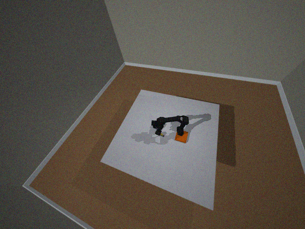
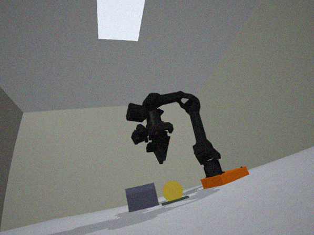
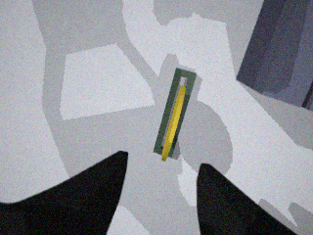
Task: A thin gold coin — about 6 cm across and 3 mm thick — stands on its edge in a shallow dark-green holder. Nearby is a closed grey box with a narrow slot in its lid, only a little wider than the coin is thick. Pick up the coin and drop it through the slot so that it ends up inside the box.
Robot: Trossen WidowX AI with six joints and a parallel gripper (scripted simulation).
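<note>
I was on the approach: my gripper (image 3: 162,165) hung above the coin (image 3: 174,122), jaws partly narrowed and holding nothing. Coin stood on edge in its holder (image 3: 167,110), just beside the box (image 2: 141,196). Next I judged: descend, straddle the faces, close.

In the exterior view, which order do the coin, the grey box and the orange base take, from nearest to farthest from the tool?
1. The coin: almost straight below the tool, standing in its green holder.
2. The grey box: below and to the picture's left, beside the coin.
3. The orange base: farthest, to the picture's right, under the arm.

The tool is partly open and holds nothing.
</note>
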